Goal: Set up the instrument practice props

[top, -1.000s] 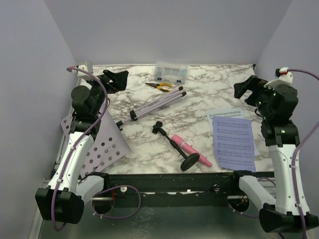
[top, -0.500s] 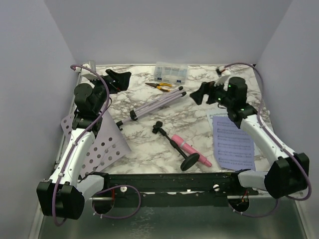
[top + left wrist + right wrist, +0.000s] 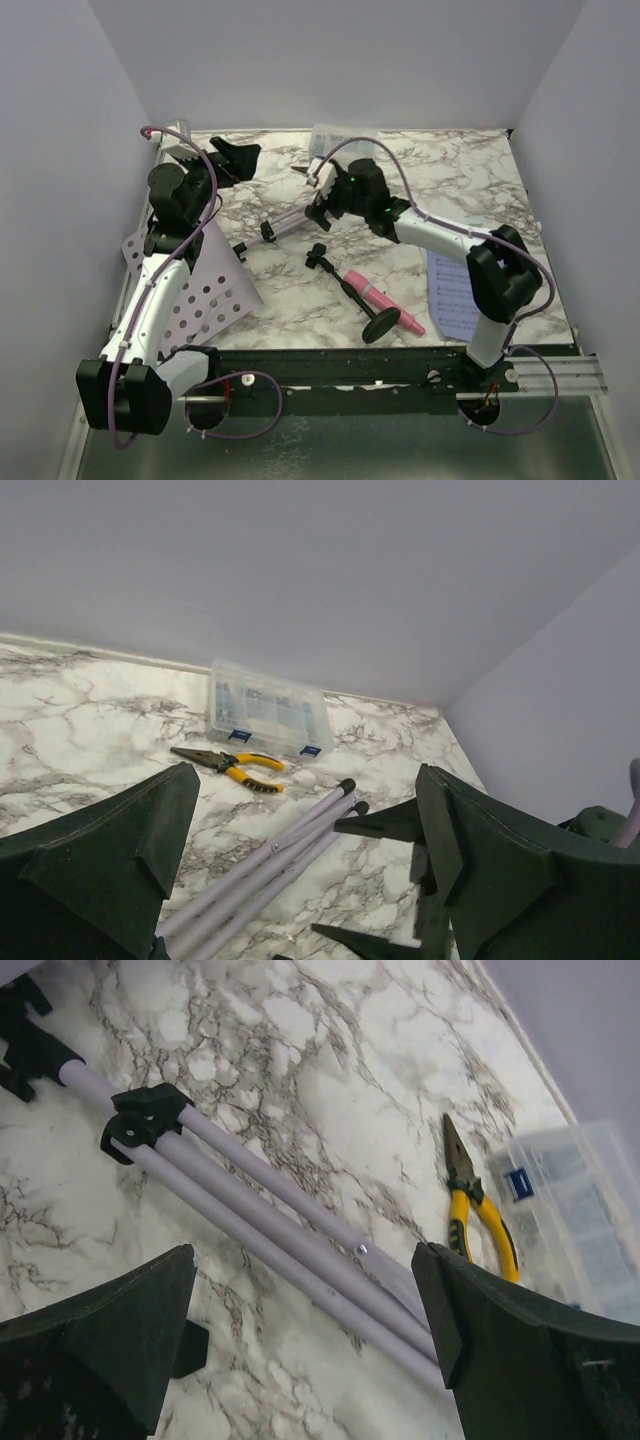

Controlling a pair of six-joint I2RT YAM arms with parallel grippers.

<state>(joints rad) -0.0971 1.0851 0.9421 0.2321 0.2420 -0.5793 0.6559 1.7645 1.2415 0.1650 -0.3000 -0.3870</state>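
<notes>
The lilac tripod (image 3: 285, 222) lies folded on the marble table, legs toward the back. My right gripper (image 3: 320, 208) hovers open just above its legs, which run between the jaws in the right wrist view (image 3: 290, 1245). My left gripper (image 3: 235, 160) is open and empty, raised at the back left; its wrist view shows the tripod legs (image 3: 270, 855) below. The lilac perforated plate (image 3: 205, 285) leans at the left by my left arm. The pink microphone (image 3: 380, 298) lies on its side with its black stand. The lavender sheet (image 3: 450, 300) lies right, partly hidden by my right arm. The white sheet is mostly hidden.
Yellow-handled pliers (image 3: 475, 1220) lie beside the tripod's leg tips, with a clear compartment box (image 3: 265, 712) behind them at the back wall. Walls close in the table at the left, back and right.
My right arm has swung from the far right across to the table's middle and lowered its open gripper over the tripod legs. My left arm has barely moved.
</notes>
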